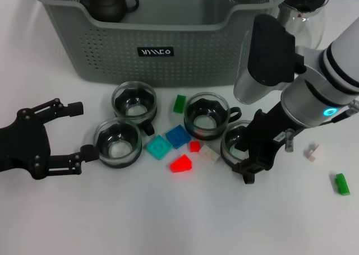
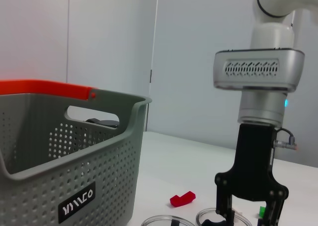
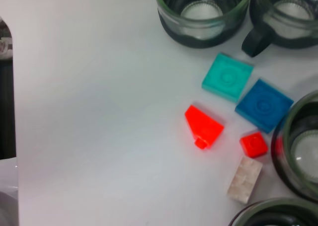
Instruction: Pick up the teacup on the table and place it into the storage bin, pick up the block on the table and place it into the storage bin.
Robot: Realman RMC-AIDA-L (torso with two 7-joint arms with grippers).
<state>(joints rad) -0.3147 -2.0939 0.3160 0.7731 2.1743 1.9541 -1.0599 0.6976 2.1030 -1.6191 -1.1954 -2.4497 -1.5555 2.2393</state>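
Examining the head view, we find the right gripper (image 1: 251,154) lowered over the teacup (image 1: 235,142) nearest the right edge of the table (image 1: 112,221). Its black fingers reach down around the cup's near side, and we judge this to be an approach for a grasp. From the left wrist view the jaws appear spread, one on each side of a cup rim, and we cannot confirm contact.

The left gripper (image 1: 76,129) is raised near the left edge of the table, its fingers spread wide with the leftmost glass cup (image 1: 118,143) just beside its fingertips. It holds nothing.

The teacup is a small clear glass cup with a dark lower band and a dark handle, standing upright. Three similar cups stand nearby in a loose cluster in front of the storage bin (image 1: 157,42).

The storage bin is grey-green with perforated walls, cut-out handles and a black label. It stands along the far edge of the table and contains a dark teapot (image 1: 109,4) in its left corner. We see no cup or block inside it.

Between the cups lie the blocks: a teal tile (image 1: 159,148), a blue tile (image 1: 178,136), a red wedge (image 1: 181,164), a small red block (image 1: 194,147), a whitish brick (image 1: 210,153) and a green block (image 1: 179,103). Another green block (image 1: 341,184) lies near the right edge. A glass jug (image 1: 305,11) stands to the right of the bin.
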